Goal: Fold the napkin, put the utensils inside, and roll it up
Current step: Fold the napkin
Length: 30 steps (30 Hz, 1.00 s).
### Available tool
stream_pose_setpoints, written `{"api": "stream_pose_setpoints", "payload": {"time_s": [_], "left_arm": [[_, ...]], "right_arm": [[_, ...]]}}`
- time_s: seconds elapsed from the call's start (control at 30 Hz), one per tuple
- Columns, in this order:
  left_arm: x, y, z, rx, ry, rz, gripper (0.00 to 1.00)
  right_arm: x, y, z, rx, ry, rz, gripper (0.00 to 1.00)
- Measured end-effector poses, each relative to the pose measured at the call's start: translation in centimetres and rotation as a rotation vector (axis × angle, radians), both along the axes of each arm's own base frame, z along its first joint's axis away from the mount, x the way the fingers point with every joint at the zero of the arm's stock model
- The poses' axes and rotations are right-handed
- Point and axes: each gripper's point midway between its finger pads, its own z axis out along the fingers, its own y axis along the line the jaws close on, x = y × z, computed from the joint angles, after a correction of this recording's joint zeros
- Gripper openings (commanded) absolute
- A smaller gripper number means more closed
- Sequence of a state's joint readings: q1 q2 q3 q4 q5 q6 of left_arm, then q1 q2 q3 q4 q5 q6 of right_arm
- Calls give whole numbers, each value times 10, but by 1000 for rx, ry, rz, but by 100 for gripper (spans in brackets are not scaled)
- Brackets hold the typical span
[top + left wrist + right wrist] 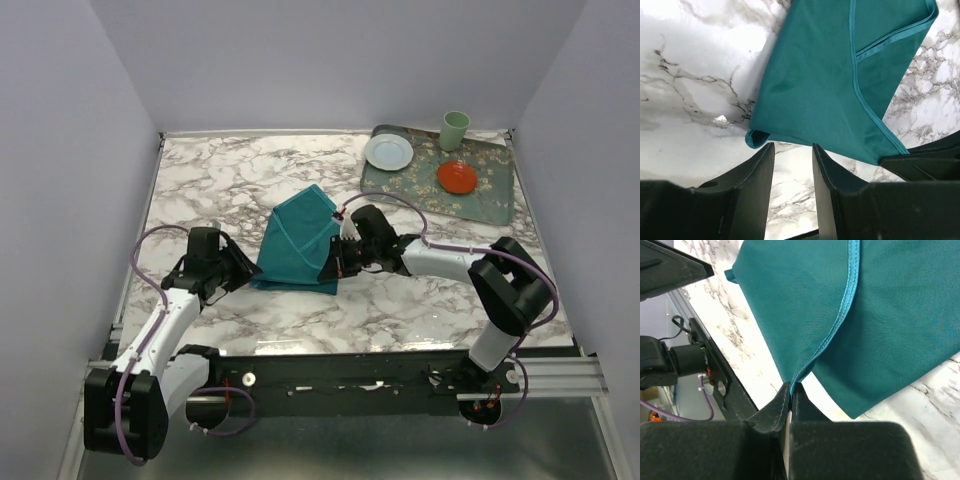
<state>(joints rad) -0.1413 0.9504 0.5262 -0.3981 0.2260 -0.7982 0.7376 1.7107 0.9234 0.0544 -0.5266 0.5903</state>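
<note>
The teal napkin (298, 240) lies partly folded in the middle of the marble table. It also shows in the left wrist view (835, 85) and the right wrist view (850, 315). My right gripper (334, 262) is shut on the napkin's near right edge and lifts that hemmed edge a little; in the right wrist view the gripper (791, 387) pinches the hem. My left gripper (247, 272) is open and empty, just left of the napkin's near left corner; in the left wrist view the gripper (792, 147) sits just short of the cloth. No utensils are in view.
A patterned grey-green tray (488, 200) stands at the back right with a white plate (388, 152), an orange-red plate (456, 177) and a pale green cup (454, 130) on it. White walls enclose the table on three sides.
</note>
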Motion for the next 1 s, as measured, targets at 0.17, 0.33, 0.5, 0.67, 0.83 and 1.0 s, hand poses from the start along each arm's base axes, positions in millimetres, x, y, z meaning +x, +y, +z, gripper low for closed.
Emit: {"api": "stream_pose_setpoints", "payload": {"time_s": [0.17,0.33,0.5,0.67,0.83,1.0], "left_arm": [[-7,-5,-14,-41,55,-9,42],[-9,-4,-17,-57,67,2,43],[-7,-1,-15,-61,59,20,42],[-6,1,-14,-62,57,29,45],[-6,9,-15,-57,63,62,48],[0,23,-6,-29,50,121,49]], "right_arm": [[-1,-5,-8,-23,-7,-4,18],[-2,-14,-22,-71,-13,-19,34],[-4,-31,-32,-164,-30,-28,47],[-2,-47,-5,-210,-131,-16,58],[7,-50,35,-265,-341,21,70],[-8,0,58,-289,-540,224,81]]}}
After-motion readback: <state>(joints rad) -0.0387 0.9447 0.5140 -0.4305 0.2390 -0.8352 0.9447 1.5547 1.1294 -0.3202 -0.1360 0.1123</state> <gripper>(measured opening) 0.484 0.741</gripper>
